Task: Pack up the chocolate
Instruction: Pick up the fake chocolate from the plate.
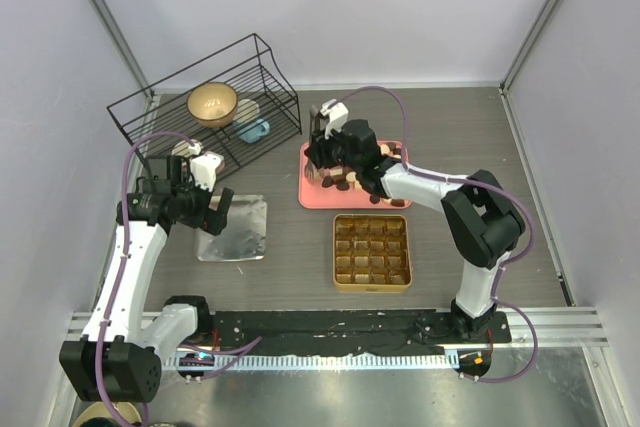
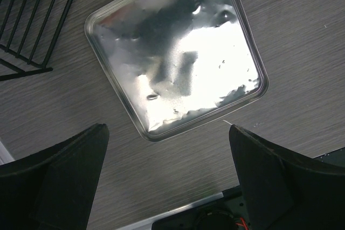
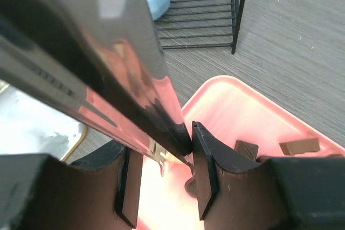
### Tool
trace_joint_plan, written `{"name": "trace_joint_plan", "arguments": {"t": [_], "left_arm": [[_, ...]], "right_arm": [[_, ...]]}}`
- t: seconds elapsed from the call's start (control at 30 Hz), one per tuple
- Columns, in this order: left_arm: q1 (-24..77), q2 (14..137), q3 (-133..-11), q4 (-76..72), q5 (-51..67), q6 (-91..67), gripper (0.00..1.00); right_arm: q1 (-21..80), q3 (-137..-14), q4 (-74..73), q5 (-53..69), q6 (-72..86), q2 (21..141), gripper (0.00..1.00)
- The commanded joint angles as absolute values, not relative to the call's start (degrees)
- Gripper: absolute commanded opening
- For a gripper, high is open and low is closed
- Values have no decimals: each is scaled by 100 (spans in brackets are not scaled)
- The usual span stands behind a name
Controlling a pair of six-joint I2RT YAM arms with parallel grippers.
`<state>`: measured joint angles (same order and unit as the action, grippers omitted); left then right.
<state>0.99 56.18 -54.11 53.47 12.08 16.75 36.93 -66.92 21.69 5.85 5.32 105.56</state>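
Several small brown pieces of chocolate (image 1: 345, 183) lie on the pink tray (image 1: 308, 199); two of them (image 3: 246, 149) show in the right wrist view beside my fingers. My right gripper (image 1: 326, 155) hovers over the tray's left part, shut on shiny metal tongs (image 3: 108, 41) that run between its pads (image 3: 204, 171) down toward the tray (image 3: 242, 111). A small dark round piece (image 3: 190, 188) sits just under the tong tip. The gold gridded tin (image 1: 372, 252) stands in front of the tray. My left gripper (image 2: 166, 130) hangs open and holds nothing above the table, near a silver lid (image 2: 178, 52).
A black wire rack (image 1: 150, 107) at the back left holds a gold bowl (image 1: 212, 102) and a pale blue item (image 1: 255, 130). The silver lid (image 1: 235, 230) lies left of the tin. White walls enclose the table.
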Motion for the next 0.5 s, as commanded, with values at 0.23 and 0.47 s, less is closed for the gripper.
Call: {"name": "trace_joint_plan", "arguments": {"t": [0.23, 0.47], "left_arm": [[79, 5432, -5634, 5379, 1037, 1749, 100], [79, 5212, -5660, 5493, 976, 1749, 100]], "right_arm": [[4368, -5811, 1574, -298, 395, 7930, 34], [4834, -4783, 994, -694, 817, 6392, 34]]}}
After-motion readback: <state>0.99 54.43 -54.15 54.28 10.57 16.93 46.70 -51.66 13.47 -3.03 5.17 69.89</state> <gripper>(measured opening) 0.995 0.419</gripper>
